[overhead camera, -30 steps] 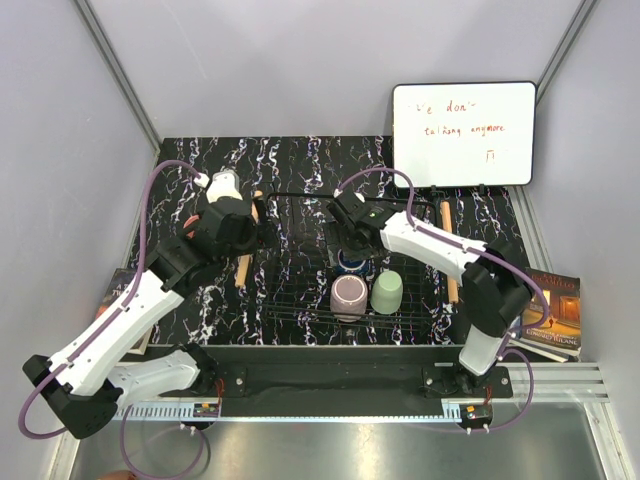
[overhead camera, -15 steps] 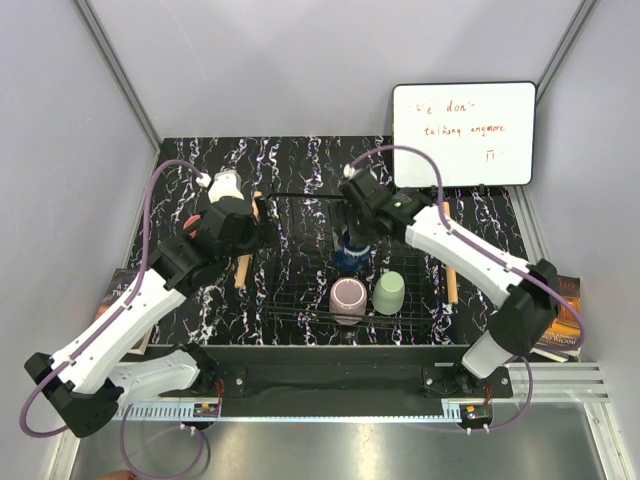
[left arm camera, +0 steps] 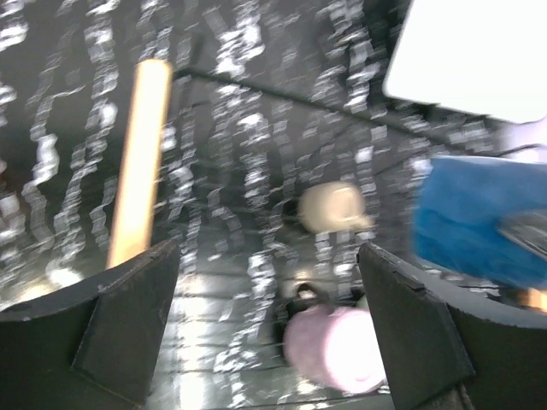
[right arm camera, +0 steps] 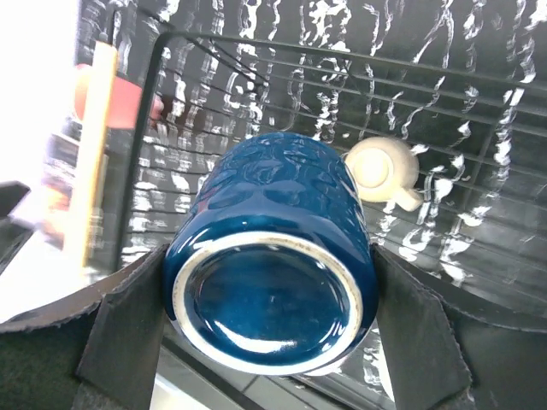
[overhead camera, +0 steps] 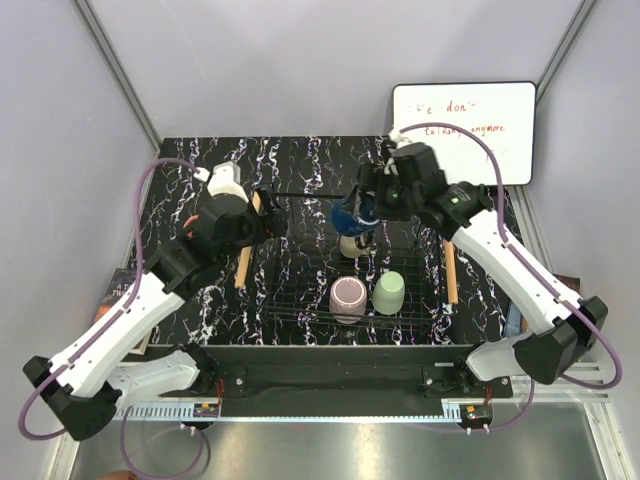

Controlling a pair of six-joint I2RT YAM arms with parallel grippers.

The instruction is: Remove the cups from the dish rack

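The dish rack (overhead camera: 300,275) sits mid-table, a wooden bar (overhead camera: 243,266) on each side. My right gripper (overhead camera: 362,212) is shut on the dark blue cup (overhead camera: 350,214), held above the rack's far part; in the right wrist view my right gripper (right arm camera: 269,320) presses both sides of this cup (right arm camera: 273,256). Below it a beige cup (overhead camera: 355,246) rests in the rack. A mauve cup (overhead camera: 348,297) and a mint green cup (overhead camera: 388,291) stand upside down near the front. My left gripper (overhead camera: 264,222) hangs open and empty over the left bar. Its blurred view shows the mauve cup (left arm camera: 333,348).
A whiteboard (overhead camera: 463,133) leans at the back right, close behind my right wrist. Books (overhead camera: 555,315) lie off the table's right edge and another (overhead camera: 120,290) at the left. Something pinkish (overhead camera: 190,222) peeks out beside my left arm, mostly hidden.
My right gripper has lifted the dark blue cup out of the rack and carried it almost straight up. The beige cup beneath is now uncovered. My left gripper edged right.
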